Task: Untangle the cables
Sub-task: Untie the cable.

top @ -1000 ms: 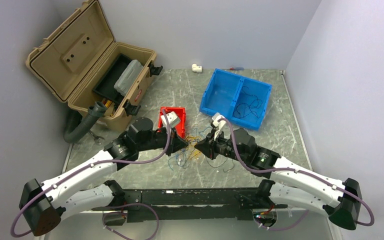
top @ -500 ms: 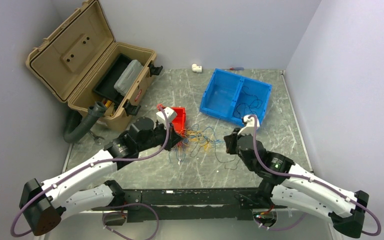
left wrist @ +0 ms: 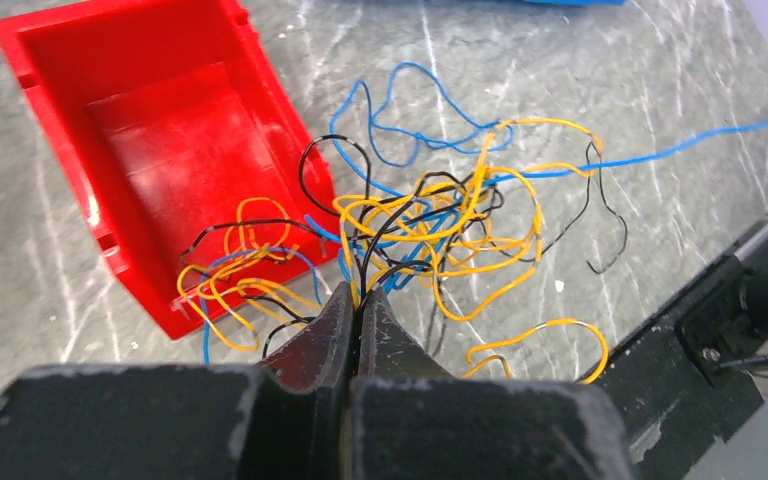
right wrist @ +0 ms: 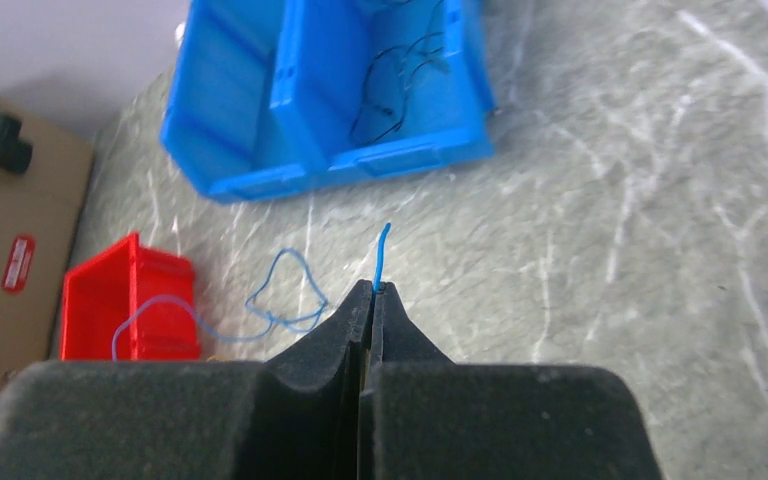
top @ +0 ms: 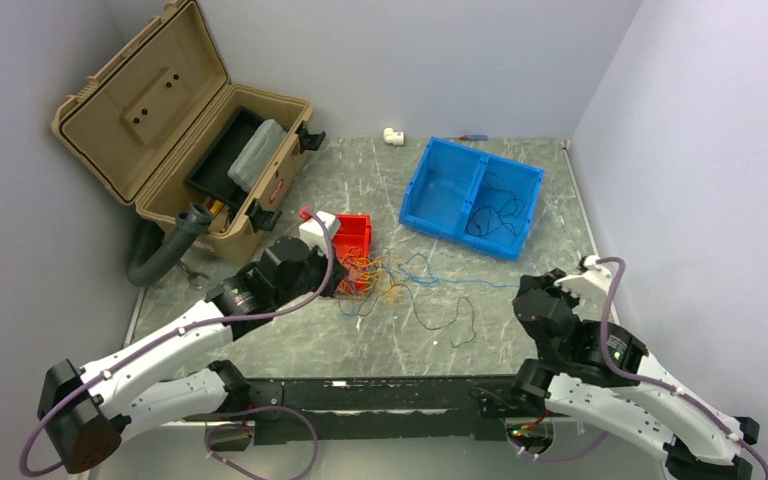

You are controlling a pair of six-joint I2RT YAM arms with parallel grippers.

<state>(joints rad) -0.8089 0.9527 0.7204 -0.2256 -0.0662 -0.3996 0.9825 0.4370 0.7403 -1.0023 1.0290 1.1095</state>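
Left claw [left wrist: 353, 300] is pinched tight at the bottom middle of its wrist view, with a few black and yellow strands of the cables [left wrist: 430, 230] coming right out from between the tips, so it's got hold of the tangle. The mess of yellow, blue and black loops sits dead center of that shot. Part of it is draped over the near right corner of the red bin [left wrist: 160, 150], which fills the upper left.

Right claw [right wrist: 371, 292] is clamped too, jaws fully together on one blue wire [right wrist: 381, 250]. A short bit of its end pokes up past the tips in the middle of the right wrist frame. Another blue loop lies on the table left of center there, near the red bin at the left edge.

In the overhead view the tangle [top: 375, 278] is around the middle of the frame, touching the red bin [top: 355, 228], with the left claw [top: 338, 285] right at its left side. The blue wire [top: 460, 283] runs out of it in a straight line to the right claw [top: 525, 290] at center right. A black strand loops loose on the table just below that line.

The blue bin [top: 440, 190] is upper center, with some black wires [top: 495, 210] in its right compartment. An open tan toolbox [top: 150, 110] takes up the upper left.
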